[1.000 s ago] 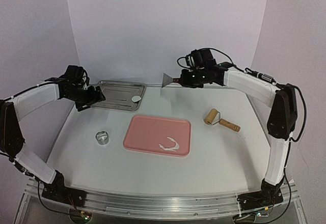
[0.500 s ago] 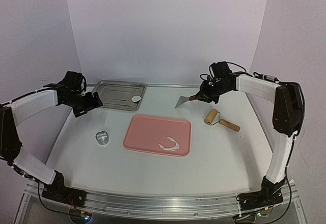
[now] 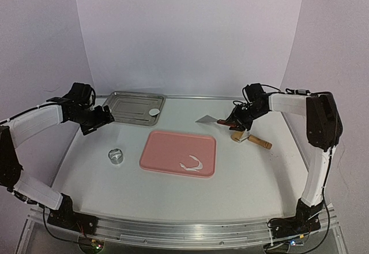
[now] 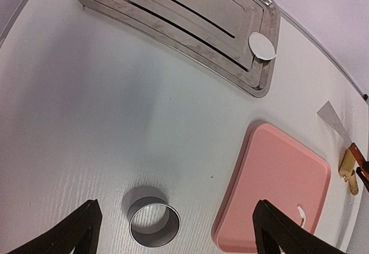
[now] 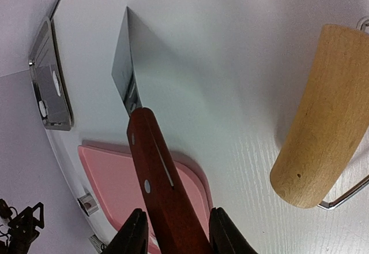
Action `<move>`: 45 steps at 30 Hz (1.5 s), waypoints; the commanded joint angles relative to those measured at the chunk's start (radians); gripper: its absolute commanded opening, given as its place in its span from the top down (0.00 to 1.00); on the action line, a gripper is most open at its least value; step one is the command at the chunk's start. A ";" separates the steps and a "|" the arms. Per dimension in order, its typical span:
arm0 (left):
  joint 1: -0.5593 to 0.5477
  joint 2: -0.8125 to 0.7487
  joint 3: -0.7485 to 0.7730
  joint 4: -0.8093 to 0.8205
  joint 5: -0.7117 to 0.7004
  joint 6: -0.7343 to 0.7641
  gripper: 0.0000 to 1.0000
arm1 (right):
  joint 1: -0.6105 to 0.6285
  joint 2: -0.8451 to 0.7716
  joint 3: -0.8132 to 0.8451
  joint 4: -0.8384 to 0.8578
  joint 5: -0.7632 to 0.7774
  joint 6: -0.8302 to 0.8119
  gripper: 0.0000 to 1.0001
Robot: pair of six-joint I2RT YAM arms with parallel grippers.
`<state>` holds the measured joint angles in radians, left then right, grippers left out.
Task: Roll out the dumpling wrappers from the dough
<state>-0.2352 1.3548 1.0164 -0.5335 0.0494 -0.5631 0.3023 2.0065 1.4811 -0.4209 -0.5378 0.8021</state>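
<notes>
Now the right arm [image 3: 288, 101] has lowered the scraper [image 3: 207, 118] beside the rolling pin [image 3: 258, 143].

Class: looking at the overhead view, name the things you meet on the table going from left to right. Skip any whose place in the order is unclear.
ring cutter → wrapper → scrap strip → rolling pin. Left out because they overlap others: tray, board, scraper.
</notes>
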 commanded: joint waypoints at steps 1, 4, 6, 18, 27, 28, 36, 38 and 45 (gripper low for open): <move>0.004 -0.039 -0.009 0.009 -0.008 -0.016 0.07 | 0.004 0.026 0.008 0.010 -0.010 -0.010 0.59; 0.004 -0.042 -0.015 0.009 -0.007 -0.016 0.07 | 0.004 0.042 0.018 0.009 0.008 -0.031 0.51; 0.004 -0.041 -0.019 0.011 -0.004 -0.017 0.07 | 0.007 0.056 0.035 0.010 0.009 -0.048 0.47; 0.004 -0.027 -0.004 0.016 -0.011 -0.027 0.07 | 0.031 0.023 0.043 -0.023 0.108 -0.142 0.17; 0.005 -0.029 0.006 -0.002 -0.035 -0.021 0.07 | 0.042 -0.044 0.068 -0.164 0.291 -0.272 0.13; 0.004 -0.031 0.006 -0.001 -0.038 -0.021 0.07 | 0.044 -0.050 0.070 -0.178 0.313 -0.283 0.13; 0.004 -0.052 -0.019 0.025 -0.107 -0.040 0.07 | 0.043 -0.146 0.041 -0.219 0.494 -0.321 0.08; 0.004 -0.064 -0.034 0.033 -0.128 -0.051 0.06 | 0.043 -0.183 0.021 -0.218 0.567 -0.334 0.04; 0.004 -0.161 -0.098 0.115 -0.201 -0.051 0.00 | 0.024 -0.373 -0.087 -0.169 0.740 -0.407 0.02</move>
<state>-0.2352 1.2791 0.9414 -0.4988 -0.0789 -0.6079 0.3358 1.7722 1.4598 -0.6199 0.0421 0.4608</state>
